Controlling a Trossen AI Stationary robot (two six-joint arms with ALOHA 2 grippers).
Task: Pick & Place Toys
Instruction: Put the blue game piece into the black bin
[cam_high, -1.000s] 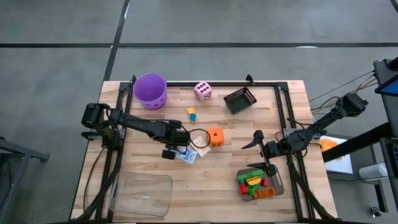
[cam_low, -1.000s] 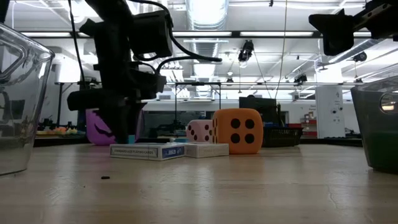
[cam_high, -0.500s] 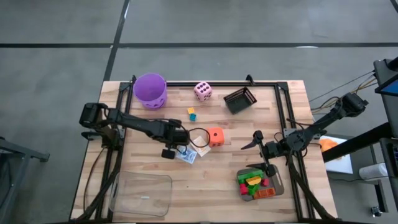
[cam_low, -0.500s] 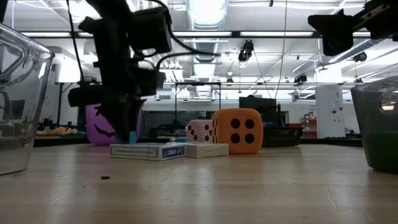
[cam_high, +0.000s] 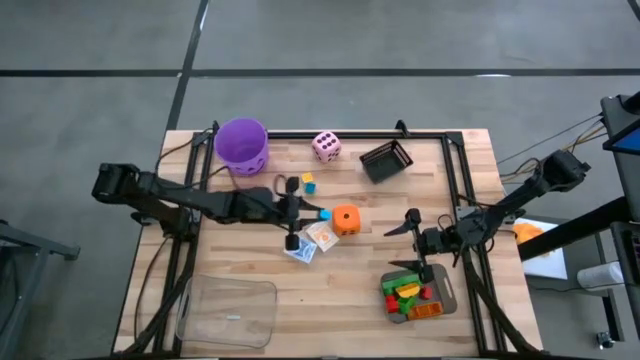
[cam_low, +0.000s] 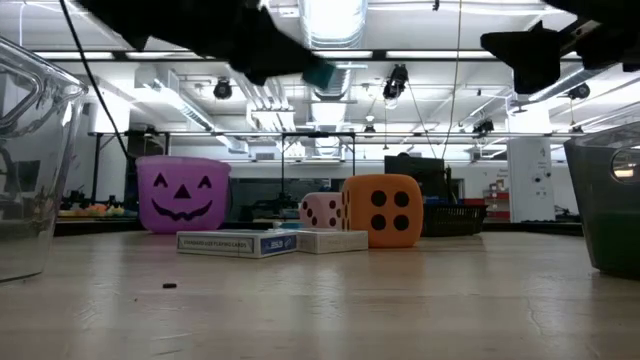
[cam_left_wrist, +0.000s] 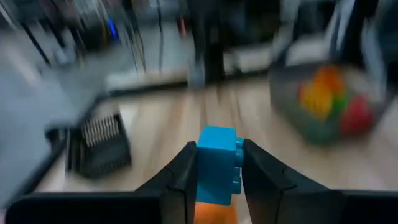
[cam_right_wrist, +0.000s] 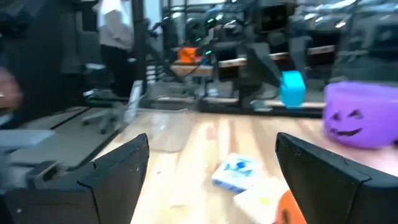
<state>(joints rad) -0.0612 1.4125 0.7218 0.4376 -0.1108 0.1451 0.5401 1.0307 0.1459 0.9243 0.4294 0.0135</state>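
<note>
My left gripper (cam_high: 314, 213) is shut on a small blue brick (cam_high: 323, 213), high above the table just left of the orange dotted die (cam_high: 346, 220); the brick also shows in the low view (cam_low: 320, 75) and the right wrist view (cam_right_wrist: 292, 87). One white-blue and one white-orange card pack (cam_high: 300, 250) (cam_high: 322, 235) lie flat on the table below it. My right gripper (cam_high: 412, 245) is open and empty, above the table beside the grey tray (cam_high: 447, 293), which holds several coloured bricks (cam_high: 405, 295). A pink die (cam_high: 326, 146) and two small bricks (cam_high: 308, 182) rest on the table. My left gripper pinches the blue brick by two opposite sides (cam_left_wrist: 205, 168) between its two fingers (cam_left_wrist: 183, 171). The fingers lie about level and point toward the table's right edge. The brick sticks out past the fingertips and is lifted clear of the table.
A purple bucket (cam_high: 242, 143) stands at the far left, a black basket (cam_high: 387, 160) at the far right, a clear container (cam_high: 228, 310) at the near left. Bare wood lies in the near middle of the table (cam_high: 330, 300).
My left gripper has risen from just above the table beside the card packs and swung toward the right edge, tipping from pointing down to about level. The blue brick has gone up with it, now high and clear of the table. The card packs have stayed put.
</note>
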